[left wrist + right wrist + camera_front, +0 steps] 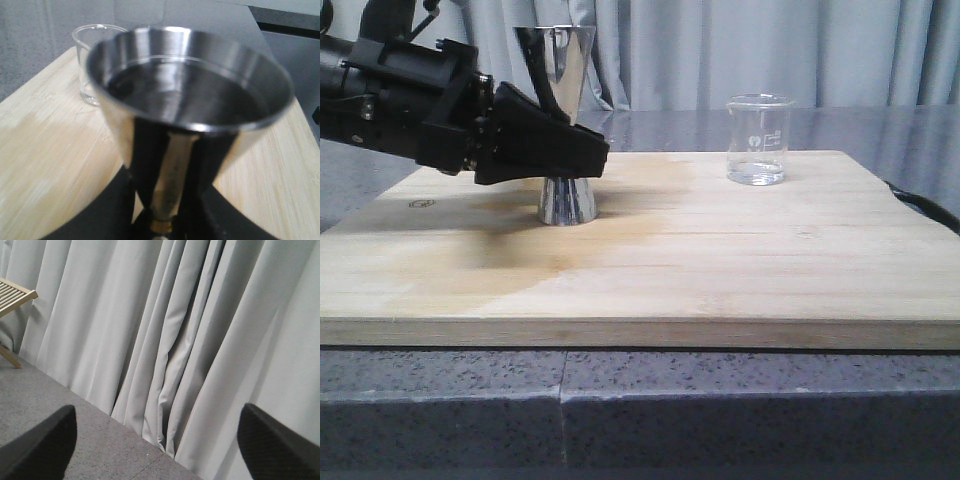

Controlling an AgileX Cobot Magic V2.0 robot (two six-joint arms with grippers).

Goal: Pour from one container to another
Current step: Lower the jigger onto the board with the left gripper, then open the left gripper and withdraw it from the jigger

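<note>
The steel jigger (567,200) stands upright on the wooden board (720,260), left of centre. My left gripper (575,160) reaches in from the left and is opening around its narrow waist. Seen from the left wrist, the jigger (190,100) fills the view, with black fingers (115,210) on both sides of the brass band. Whether its cup holds liquid I cannot tell. The clear glass beaker (758,140) stands at the board's far right, apart from both grippers, and appears as the beaker (92,65) behind the jigger. My right gripper (157,440) is open and empty, facing curtains.
The board lies on a grey speckled counter (620,400) with a seam at its front. Grey curtains (740,50) hang behind the table. A dark cable (930,210) runs by the board's right edge. A slatted wooden frame (12,292) shows in the right wrist view.
</note>
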